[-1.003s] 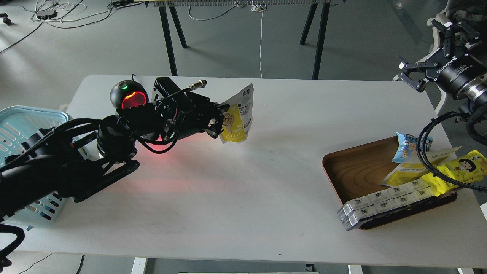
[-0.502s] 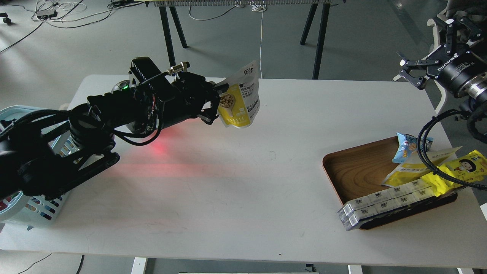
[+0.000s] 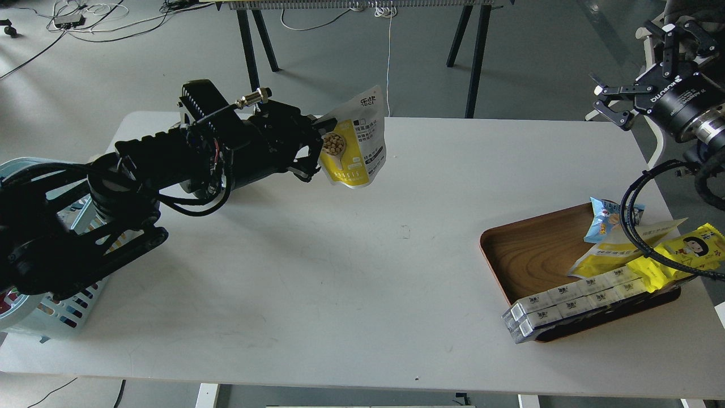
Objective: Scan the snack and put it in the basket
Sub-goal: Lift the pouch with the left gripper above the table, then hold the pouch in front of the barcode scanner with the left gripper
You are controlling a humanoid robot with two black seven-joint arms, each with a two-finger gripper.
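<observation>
My left gripper [image 3: 318, 148] is shut on the left edge of the snack [image 3: 355, 139], a yellow-and-white pouch picturing beige nuggets. It holds the pouch upright in the air above the far middle of the white table. The light blue basket [image 3: 54, 309] stands at the table's left edge, mostly hidden behind my left arm. My right gripper [image 3: 634, 73] is open and empty, raised beyond the table's far right corner.
A brown wooden tray [image 3: 529, 255] at the right holds a small blue packet [image 3: 605, 218], a bright yellow cartoon-face wrapper [image 3: 682, 252], another yellow pouch and long white boxes [image 3: 566, 303]. The scanner is hidden behind my left arm. A black cable loops over the tray.
My left arm rose with the pouch, covering the scanner. The red scanner glow on the table has gone. The right gripper stayed still.
</observation>
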